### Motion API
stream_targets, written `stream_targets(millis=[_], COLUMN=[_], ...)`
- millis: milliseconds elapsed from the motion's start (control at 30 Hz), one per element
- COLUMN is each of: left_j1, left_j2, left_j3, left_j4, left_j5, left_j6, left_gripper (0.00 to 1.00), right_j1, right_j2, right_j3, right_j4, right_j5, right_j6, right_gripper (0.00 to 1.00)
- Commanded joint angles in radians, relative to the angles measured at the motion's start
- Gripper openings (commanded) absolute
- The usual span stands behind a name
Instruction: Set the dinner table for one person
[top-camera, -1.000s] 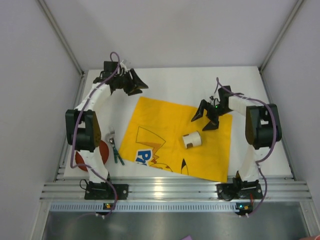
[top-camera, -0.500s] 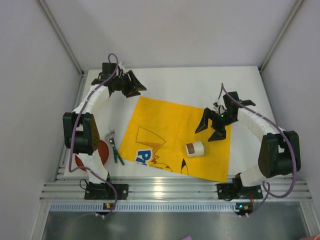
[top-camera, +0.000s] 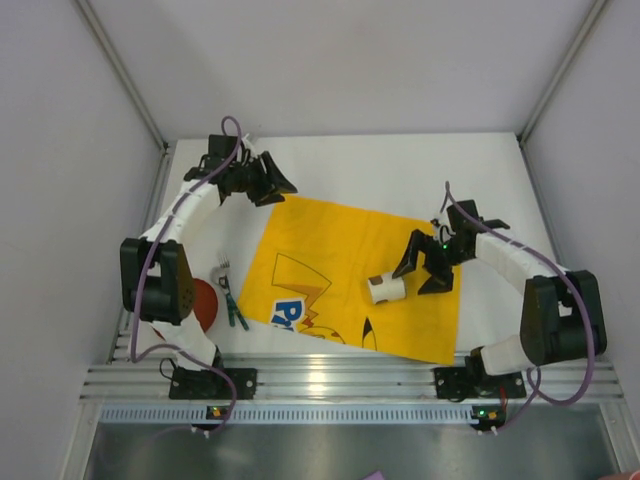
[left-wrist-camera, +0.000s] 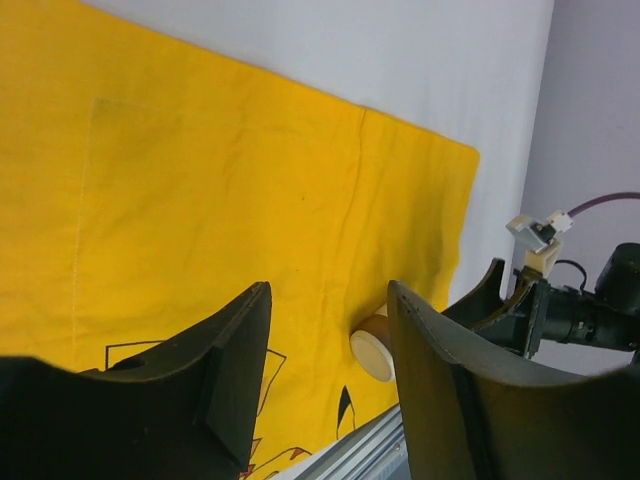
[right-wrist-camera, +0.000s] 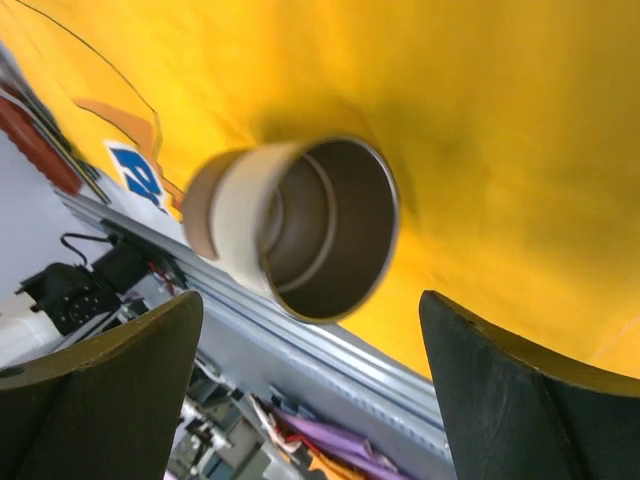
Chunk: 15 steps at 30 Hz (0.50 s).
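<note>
A white cup with a brown base (top-camera: 386, 288) lies on its side on the yellow printed cloth (top-camera: 330, 250), which is spread on the white dinner table (top-camera: 400, 165). My right gripper (top-camera: 422, 270) is open, just right of the cup, with the fingers apart on either side of its mouth. In the right wrist view the cup's open mouth (right-wrist-camera: 300, 230) faces the camera and sits above the open gripper (right-wrist-camera: 320, 400). My left gripper (top-camera: 272, 180) is open and empty over the cloth's far left corner. The left wrist view shows its open gripper (left-wrist-camera: 325, 370) and the cup (left-wrist-camera: 372, 352) far off.
A fork (top-camera: 222, 267) and a green-handled utensil (top-camera: 237, 312) lie on the table left of the cloth. A red plate (top-camera: 205, 305) sits beside them, partly hidden by the left arm. The ribbed aluminium rail (top-camera: 340, 378) runs along the near edge. Grey walls enclose the table.
My right gripper has moved nearer and higher, towards the cup, and stays open. The cup has shifted slightly on the cloth. My left gripper has edged a little towards the cloth's corner.
</note>
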Motion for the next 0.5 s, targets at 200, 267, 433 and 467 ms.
stream_targets(millis=[200, 267, 433, 467], left_j1=[-0.008, -0.008, -0.008, -0.008], left_j2=[-0.167, -0.181, -0.207, -0.208], left_j3=[-0.1, -0.116, -0.137, -0.142], left_j4=[-0.014, -0.018, -0.032, -0.032], left_j5=[-0.029, -0.036, -0.052, -0.053], left_j6=[0.036, 0.042, 0.053, 0.054], left_gripper=[0.55, 0.55, 0.55, 0.55], right_j1=[0.015, 0.036, 0.091, 0.111], right_j2=[0.043, 0.046, 0.052, 0.049], right_j3=[0.089, 0.067, 0.021, 0.012], right_j4=[0.197, 0.213, 0.239, 0.253], right_j5=[-0.059, -0.075, -0.105, -0.114], right_j6=[0.06, 0.066, 0.08, 0.089], right_gripper=[0.88, 0.88, 0.85, 0.81])
